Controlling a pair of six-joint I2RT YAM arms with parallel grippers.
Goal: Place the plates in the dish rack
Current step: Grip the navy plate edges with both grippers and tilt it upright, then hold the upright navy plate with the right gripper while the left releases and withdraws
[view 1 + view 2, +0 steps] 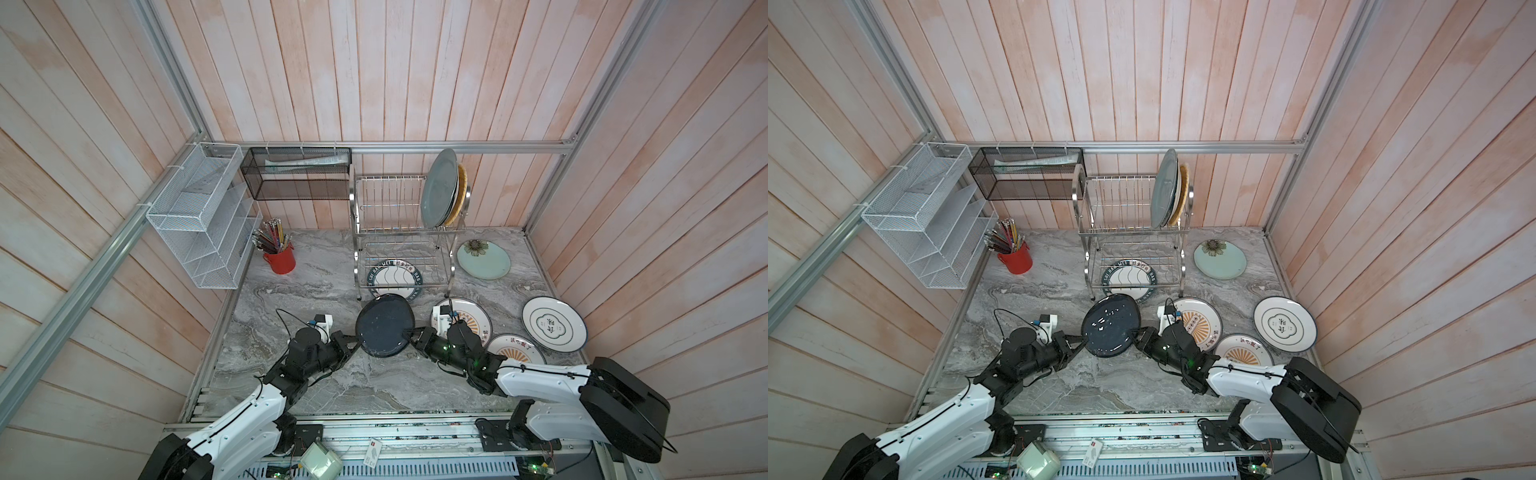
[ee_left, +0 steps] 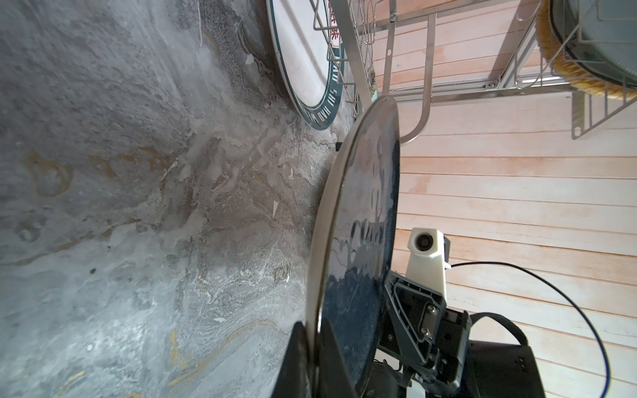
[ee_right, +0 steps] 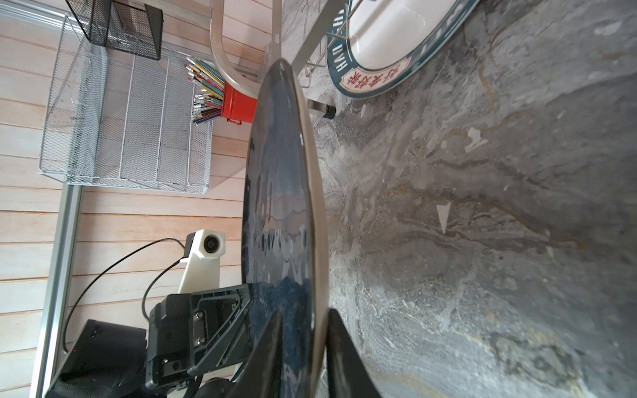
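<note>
A glossy black plate (image 1: 384,324) (image 1: 1111,324) hangs tilted above the marble table, in front of the dish rack (image 1: 390,178) (image 1: 1121,178). My left gripper (image 1: 356,341) (image 2: 315,344) is shut on its left rim. My right gripper (image 1: 409,336) (image 3: 303,330) has a finger on each face of the right rim. A grey-teal plate (image 1: 438,189) and a yellow woven plate (image 1: 461,195) stand in the rack's top tier. A green-lettered plate (image 1: 392,276) lies under the rack. A mint plate (image 1: 484,259), two orange-sunburst plates (image 1: 473,320) (image 1: 515,351) and a blue-ring plate (image 1: 554,324) lie to the right.
A red cup of pencils (image 1: 280,255) stands at the back left of the table. On the walls hang a white mesh organiser (image 1: 199,216) and a black mesh basket (image 1: 297,174). The rack's near foot is just beyond the black plate's far edge.
</note>
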